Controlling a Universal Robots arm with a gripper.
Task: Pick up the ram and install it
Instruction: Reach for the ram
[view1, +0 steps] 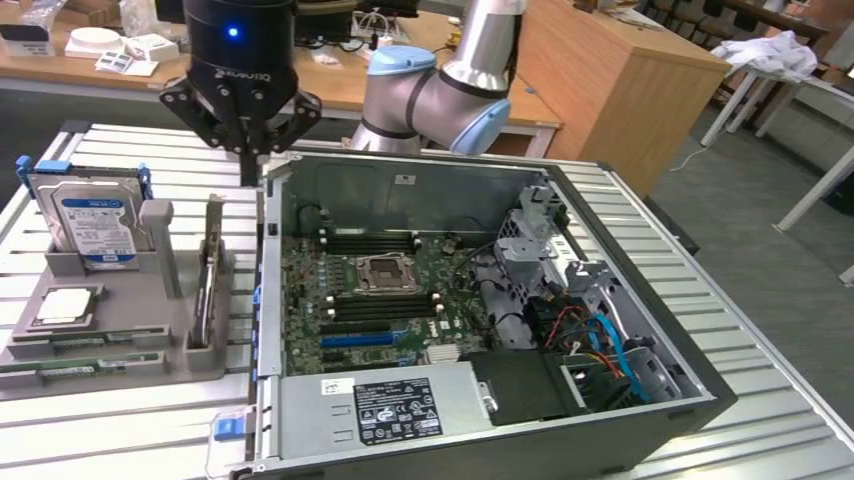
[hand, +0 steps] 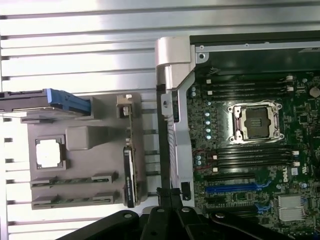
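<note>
Two green sticks (view1: 80, 343) stand on edge in slots of the grey tray (view1: 160, 352) on the slatted tabletop (view1: 134, 425). Near them on the tray are a square silver chip (view1: 64, 305) and an upright hard drive (view1: 87, 215) with a blue label. An open computer case (view1: 694, 400) stands just beside the tray, on the exterior view's right. Its side wall rises between the tray and the motherboard (view1: 400, 310). Black memory slots (view1: 367, 240) flank the processor socket (view1: 383, 270). The arm (view1: 447, 85) reaches in from behind, with the claw (view1: 248, 152) pointing straight down over the gap between tray and case wall. The claw's fingers are shut on nothing.
</note>
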